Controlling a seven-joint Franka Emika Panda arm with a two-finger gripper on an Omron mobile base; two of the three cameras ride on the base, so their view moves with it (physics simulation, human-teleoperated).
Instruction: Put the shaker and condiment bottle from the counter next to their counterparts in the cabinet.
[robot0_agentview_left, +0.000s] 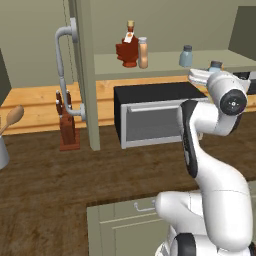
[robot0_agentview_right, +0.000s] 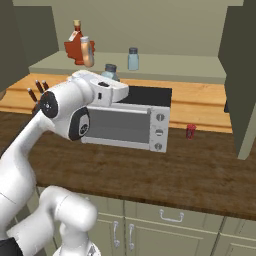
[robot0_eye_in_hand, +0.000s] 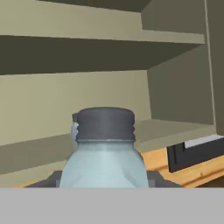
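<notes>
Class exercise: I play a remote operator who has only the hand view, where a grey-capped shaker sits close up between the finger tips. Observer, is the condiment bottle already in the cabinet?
Observer: Yes. The condiment bottle stands on the cabinet shelf, right beside the dark red bottle.
Operator: Is a second shaker up there?
Observer: Yes, the twin shaker stands alone further along the shelf, apart from the bottles.
Operator: Where is my tool relative to it?
Observer: The tool, shut on the shaker, is over the toaster oven, in front of the shelf edge and not yet on the shelf.
</notes>
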